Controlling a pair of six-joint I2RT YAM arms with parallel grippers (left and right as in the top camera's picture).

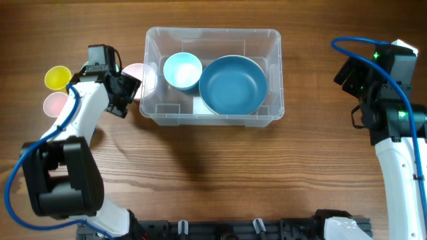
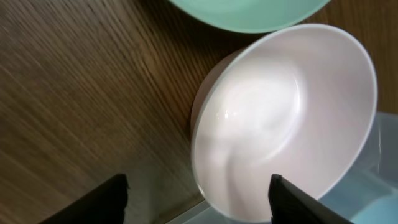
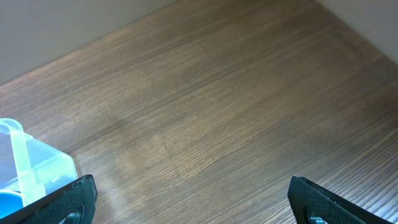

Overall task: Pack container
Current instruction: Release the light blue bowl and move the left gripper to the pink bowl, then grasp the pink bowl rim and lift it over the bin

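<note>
The container is a large clear tub in the middle of the table. It holds a small light blue bowl and a large blue bowl. A pale pink-white bowl lies against the tub's left wall. My left gripper is open just in front of this bowl. In the left wrist view the bowl looks tilted, and its near rim lies between the open fingers. My right gripper is open and empty over bare table to the right of the tub, as the right wrist view also shows.
A yellow bowl and a pink bowl sit at the far left. A mint green bowl's edge shows beyond the pale bowl. The tub's wall is at the lower right there; its corner shows at the right wrist view's left.
</note>
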